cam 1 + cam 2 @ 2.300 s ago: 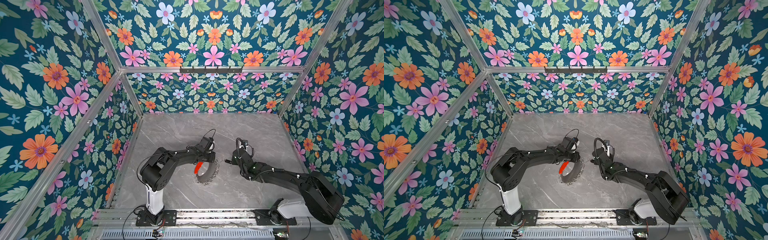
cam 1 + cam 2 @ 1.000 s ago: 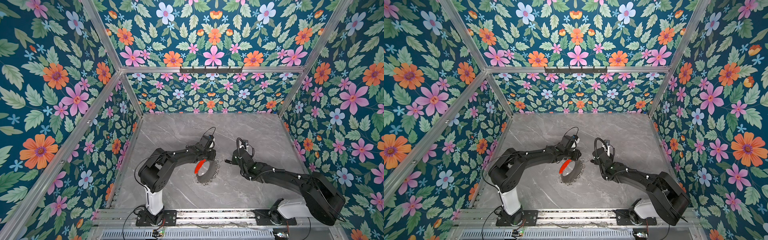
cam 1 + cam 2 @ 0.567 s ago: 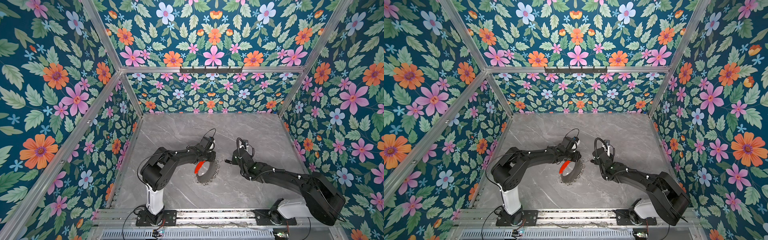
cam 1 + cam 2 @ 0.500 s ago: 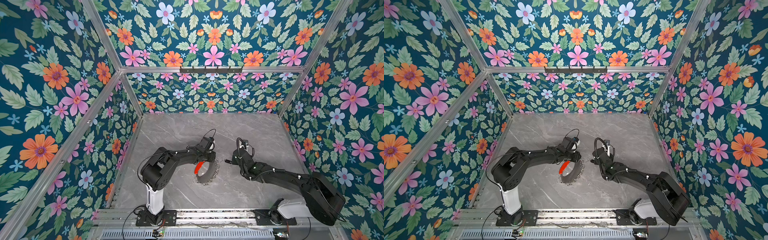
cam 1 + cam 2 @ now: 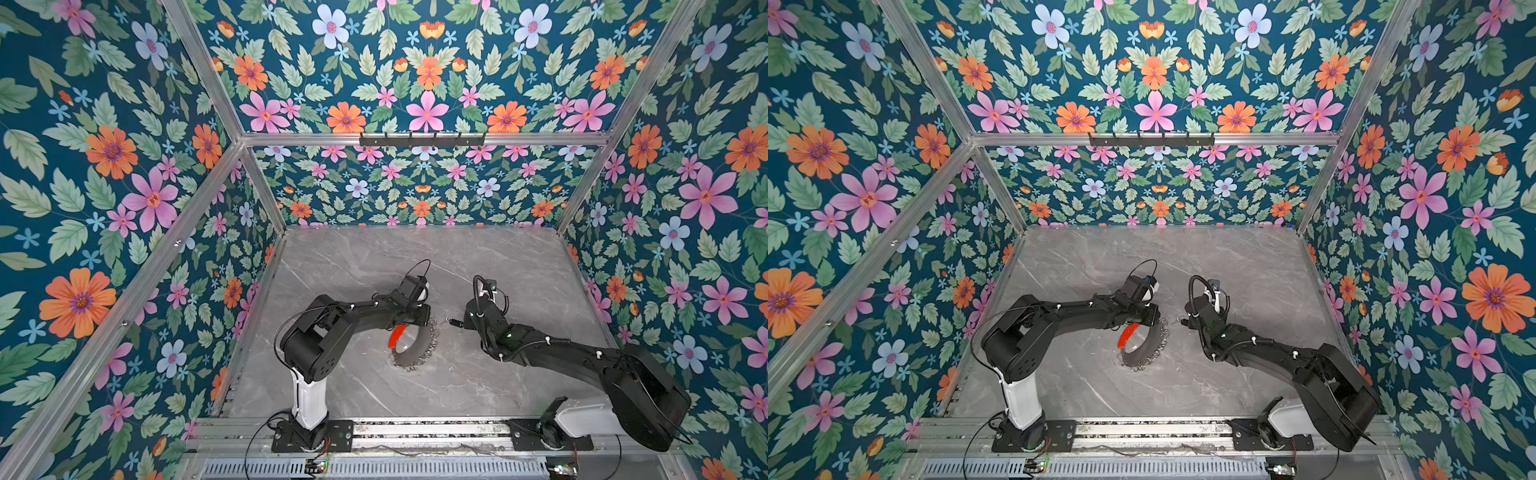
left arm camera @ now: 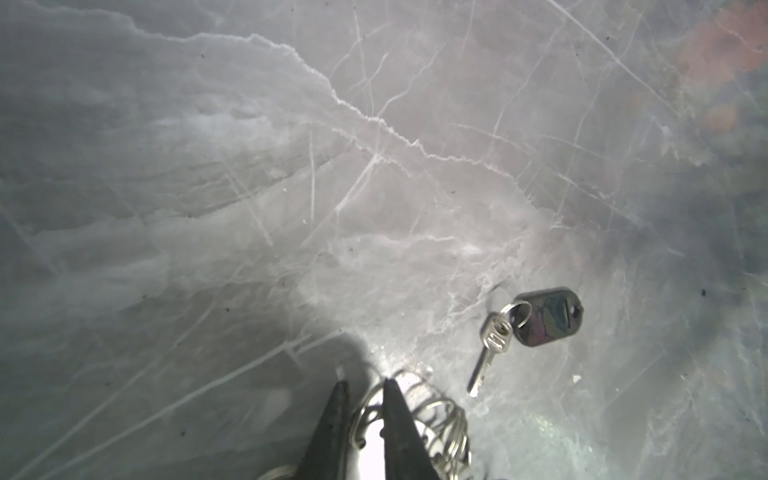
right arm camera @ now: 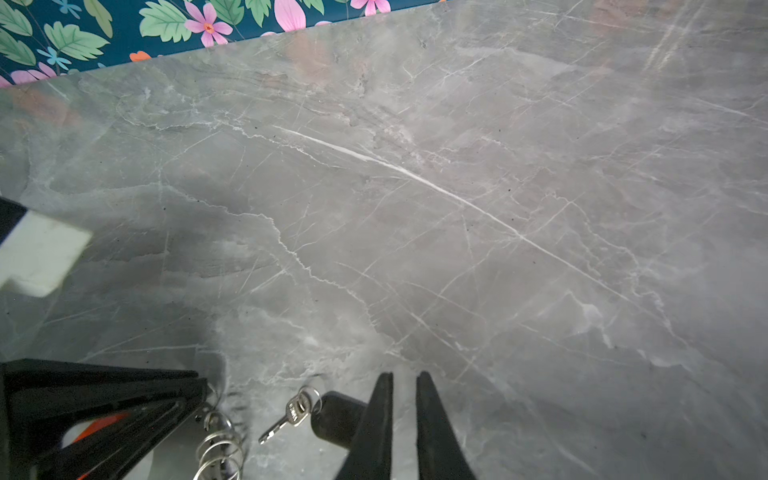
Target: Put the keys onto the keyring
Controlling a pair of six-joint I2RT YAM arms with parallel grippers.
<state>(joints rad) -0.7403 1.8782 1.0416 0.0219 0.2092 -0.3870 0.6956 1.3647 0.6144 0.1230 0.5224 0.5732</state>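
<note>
On the table, between the two grippers, the keys are laid flat: a black tag, a split ring and one small silver key. They are found just beside the right gripper, whose jaws are set a narrow gap apart with nothing between them. In the right wrist view the tag is partly hidden behind one finger. The left gripper appears to be clamped on the rim of the keyring, which seems tilted up, its loops spread beside the jaws.

The long axis of the keys is judged to run from the right gripper toward the keyring. The tag end is nearest the right gripper, and the blade tip is aimed at the loops but apart from them. The right arm is clearly the nearer, so the pickup is expected from that side.

No brand or writing can be read; the marks on the key's head are too small to be made out.
</note>
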